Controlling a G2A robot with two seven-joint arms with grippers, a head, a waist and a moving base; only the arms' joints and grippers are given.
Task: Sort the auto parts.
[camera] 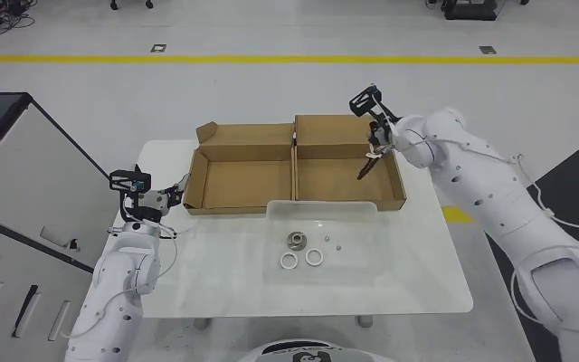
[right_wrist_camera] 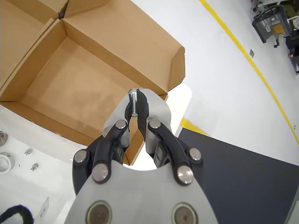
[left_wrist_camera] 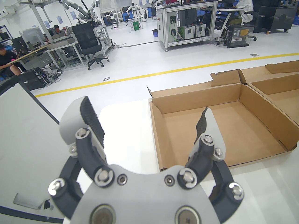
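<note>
My right gripper point(right_wrist_camera: 135, 106) is shut on a threaded metal bolt point(right_wrist_camera: 133, 104), held above the right cardboard box point(right_wrist_camera: 74, 78); from above, the right gripper point(camera: 371, 161) hangs over that box's point(camera: 391, 185) right part. My left gripper point(left_wrist_camera: 149, 120) stands open with nothing between its fingers, at the table's left edge beside the left cardboard box point(left_wrist_camera: 233, 127); from the top, the left gripper point(camera: 177, 191) sits just left of that box point(camera: 197, 172). A grey gear-like part point(camera: 296, 241), two white rings point(camera: 289, 262) point(camera: 314, 257) and small screws point(camera: 327, 241) lie in a clear tray point(camera: 271, 213).
Both boxes look empty inside. The white table point(camera: 407, 281) has bare room right of the tray and along its front. A white cabinet point(camera: 45, 172) stands to the table's left. A dark mat point(right_wrist_camera: 233, 164) lies on the floor off the table's right side.
</note>
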